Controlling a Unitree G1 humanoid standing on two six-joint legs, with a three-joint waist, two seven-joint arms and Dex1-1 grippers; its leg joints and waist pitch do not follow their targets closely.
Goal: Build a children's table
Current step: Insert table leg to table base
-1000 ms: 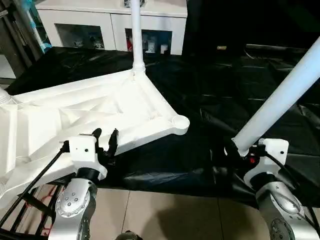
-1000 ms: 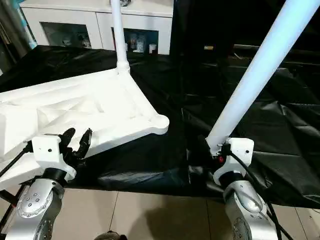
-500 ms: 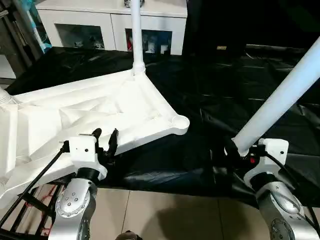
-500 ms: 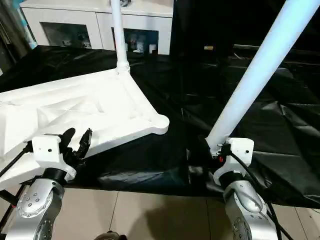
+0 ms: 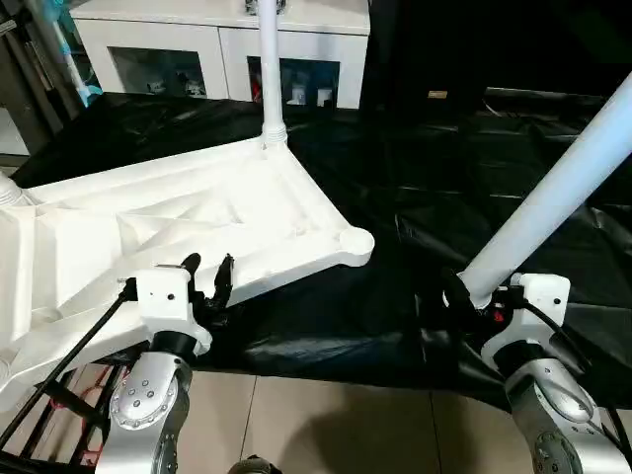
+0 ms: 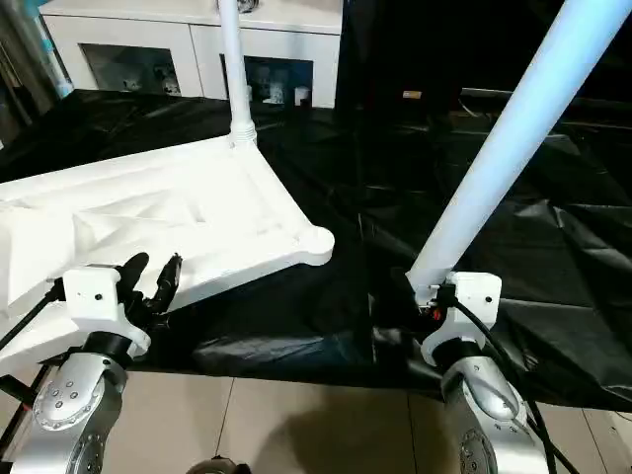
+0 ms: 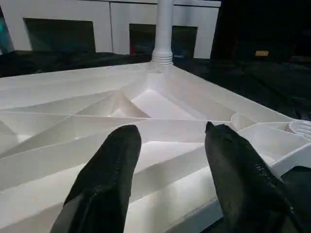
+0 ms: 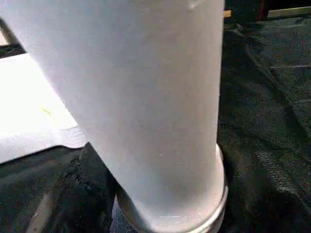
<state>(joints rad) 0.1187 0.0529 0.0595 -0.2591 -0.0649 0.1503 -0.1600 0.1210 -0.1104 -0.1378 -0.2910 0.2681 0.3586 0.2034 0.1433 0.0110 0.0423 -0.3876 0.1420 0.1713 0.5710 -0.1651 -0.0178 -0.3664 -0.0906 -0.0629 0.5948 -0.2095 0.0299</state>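
Note:
The children's table top point(image 5: 168, 222) lies upside down on the left, with its ribbed underside facing up. One white leg point(image 5: 269, 69) stands upright in the far corner socket. The near-right corner socket point(image 5: 354, 240) is empty. My left gripper point(image 5: 208, 264) is open, its two black fingers point(image 7: 104, 179) reaching over the top's near rim. My right gripper point(image 5: 472, 294) is shut on the thick end of a second long white leg point(image 5: 563, 178), which slants up and to the right. In the right wrist view that leg point(image 8: 146, 97) sits close against a black finger point(image 8: 92, 194).
Black sheeting point(image 5: 444, 178) covers the work surface. A white glass-door cabinet point(image 5: 217, 49) stands behind it. Tiled floor point(image 5: 326, 425) shows at the near edge, with a black frame point(image 5: 49, 395) under the table top at lower left. Another leg's base point(image 5: 8, 193) shows at the far left.

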